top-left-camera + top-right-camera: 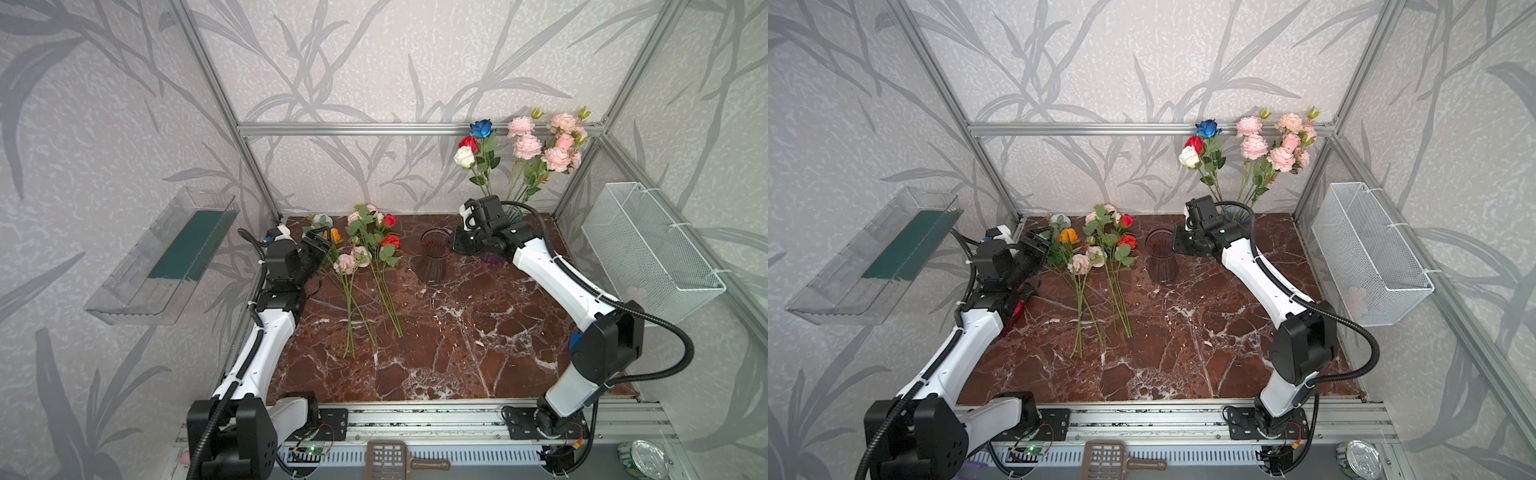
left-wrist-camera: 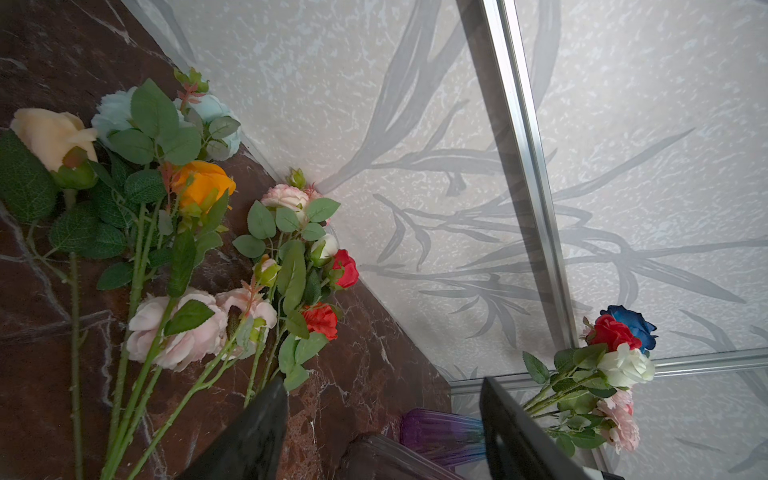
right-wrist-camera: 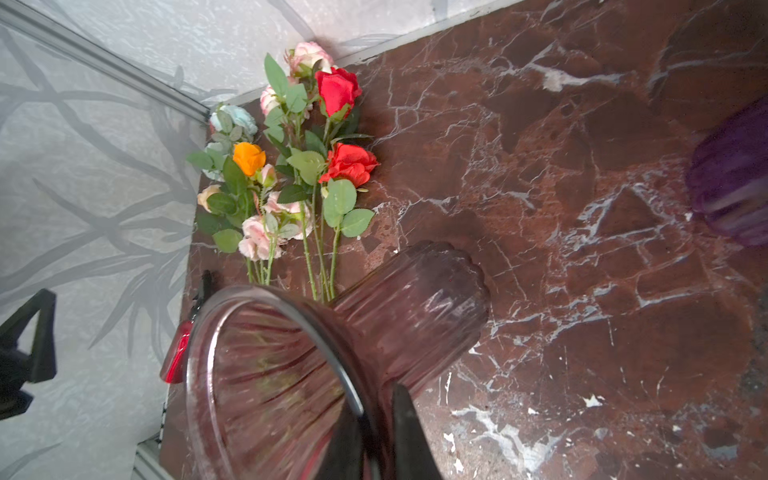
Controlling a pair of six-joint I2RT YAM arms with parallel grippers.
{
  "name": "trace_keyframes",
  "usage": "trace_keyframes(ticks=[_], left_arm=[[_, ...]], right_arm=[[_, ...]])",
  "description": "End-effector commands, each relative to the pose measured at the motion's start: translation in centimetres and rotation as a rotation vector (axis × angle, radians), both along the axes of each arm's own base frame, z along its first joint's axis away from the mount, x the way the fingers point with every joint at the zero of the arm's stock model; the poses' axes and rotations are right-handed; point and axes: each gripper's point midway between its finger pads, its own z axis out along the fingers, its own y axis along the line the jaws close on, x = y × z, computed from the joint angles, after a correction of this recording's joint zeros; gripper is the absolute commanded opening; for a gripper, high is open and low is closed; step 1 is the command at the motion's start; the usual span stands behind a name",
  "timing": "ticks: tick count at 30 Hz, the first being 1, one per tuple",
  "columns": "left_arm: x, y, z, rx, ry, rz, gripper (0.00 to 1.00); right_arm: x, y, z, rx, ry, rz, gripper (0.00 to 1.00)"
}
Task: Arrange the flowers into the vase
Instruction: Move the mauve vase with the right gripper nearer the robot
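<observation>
Tabletop (image 1: 457, 340): red-brown marble, white veins.
Tray (image 1: 133, 299): clear plastic, left side; holds dark green sheet (image 1: 191, 245).
Basket (image 1: 623, 249): white wire mesh, right side.
Scoop (image 1: 390, 457): brown, slotted, front edge.
Tin can (image 1: 642, 459): silver lid, front right.

Left arm (image 1: 270, 332) extends along the left edge of the worktop (image 1: 457, 353) toward its far left corner, wrist bent inward, left gripper (image 1: 321, 246) with jaws wide apart. Right arm (image 1: 552, 270) reaches from the near right corner toward the far edge; right gripper (image 1: 454, 244) is pinched on the rim of the vase (image 1: 432, 259).
</observation>
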Motion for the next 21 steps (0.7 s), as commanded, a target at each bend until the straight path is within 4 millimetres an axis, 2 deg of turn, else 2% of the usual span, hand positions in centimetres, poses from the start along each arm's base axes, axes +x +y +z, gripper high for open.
trace_keyframes(ticks=[1,9,13,17,19,21], left_arm=[[0.4,-1.0,1.6,0.026,-0.024,-0.042,0.73],[0.8,-3.6,0.5,0.088,0.05,-0.135,0.71],[1.1,-5.1,-0.3,0.134,0.094,-0.191,0.68],[1.3,-5.7,-1.2,0.18,0.14,-0.221,0.67],[1.4,-5.7,-1.6,0.195,0.159,-0.226,0.67],[1.5,-5.7,-1.9,0.202,0.169,-0.225,0.67]], right_arm=[[-1.8,1.2,4.4,0.077,-0.096,0.078,0.0],[-4.7,2.3,1.9,0.067,0.019,0.152,0.0],[-5.0,2.9,0.8,0.073,0.061,0.17,0.0],[-4.8,3.3,-0.2,0.08,0.092,0.171,0.0],[-4.7,3.4,-0.5,0.075,0.101,0.172,0.07],[-4.7,3.6,-0.6,0.078,0.103,0.182,0.08]])
